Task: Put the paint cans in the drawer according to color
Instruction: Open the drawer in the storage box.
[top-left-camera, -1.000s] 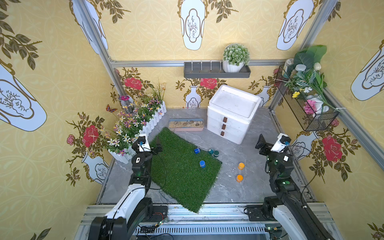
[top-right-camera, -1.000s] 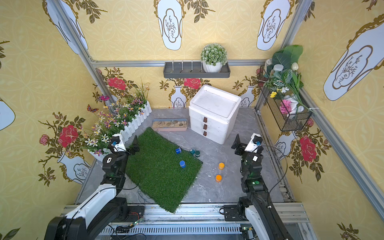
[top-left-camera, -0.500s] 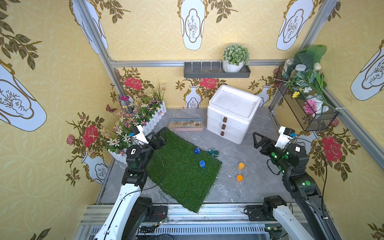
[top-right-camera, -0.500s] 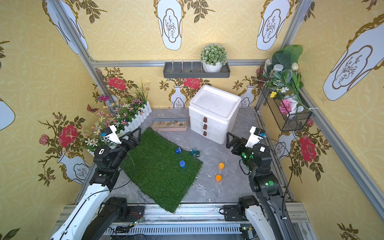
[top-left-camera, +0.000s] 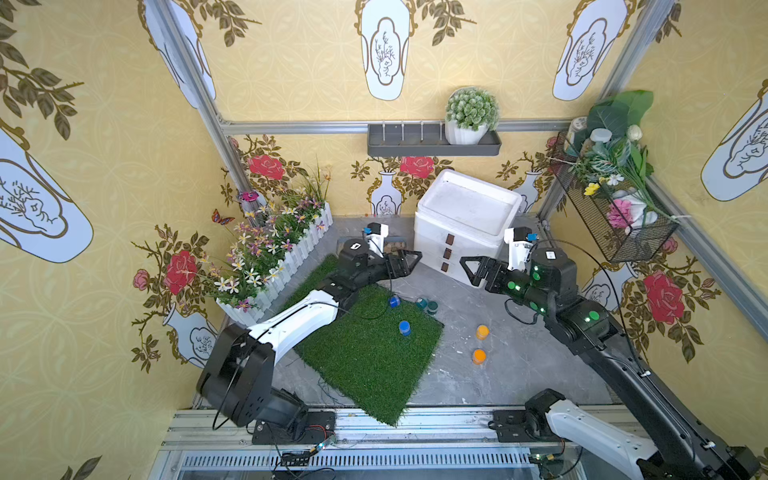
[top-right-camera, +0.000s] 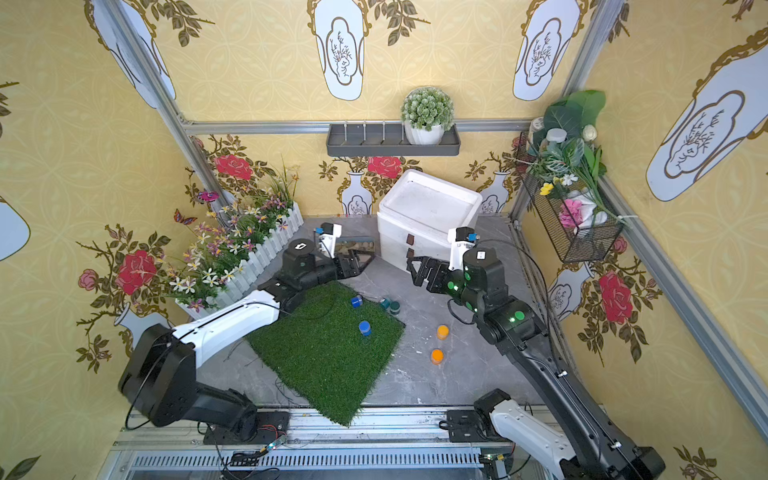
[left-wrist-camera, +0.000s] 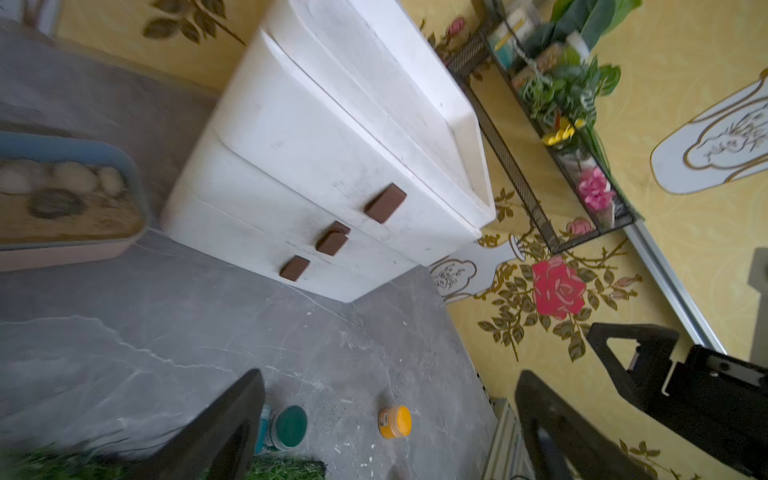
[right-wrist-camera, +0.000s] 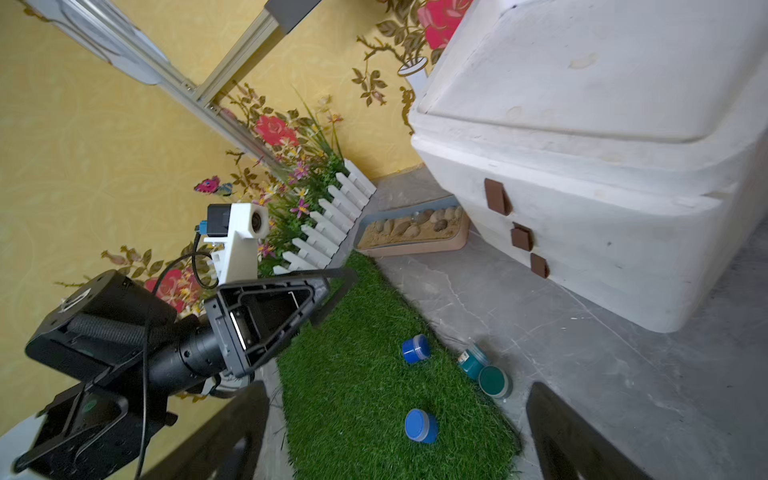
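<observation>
paint cans: all six were still out, none in a drawer. The two blue ones (top-left-camera: 404, 327) sat on the grass mat (top-left-camera: 365, 365). The two teal ones (top-left-camera: 427, 305) touched each other right at the mat's edge. The two orange ones (top-left-camera: 482, 331) stood on the bare grey floor (top-left-camera: 519, 365), over toward the right arm.
drawer chest (top-left-camera: 467, 203): white, at the back, turned at an angle. All three drawers looked pushed in, with the brown handles (top-left-camera: 447, 252) stacked down the front.
right gripper (top-left-camera: 468, 272): fingers spread wide, nothing in them, just off the chest's front near the lower handles.
left gripper (top-left-camera: 409, 261): also wide and empty, near the chest's other front corner, not touching as far as I could tell.
step, my guess: opening a drawer before any can gets picked up.
doing it well: I'd square the fingers on one handle only, since they sit close together, then pull straight along the chest's own angle. The chest looked like light foam, so without the other arm bracing it, the whole thing might just slide.
left wrist view: showed the handles sticking out like little blocks, plus one orange can (left-wrist-camera: 395, 422). No blues.
right wrist view: showed both blues, one seemingly tipped on its side (right-wrist-camera: 415, 349), and the tray of sand and pebbles (right-wrist-camera: 411, 237), which the left arm mostly hid in both top views. No orange.
top views: the only place all six cans showed at once.
</observation>
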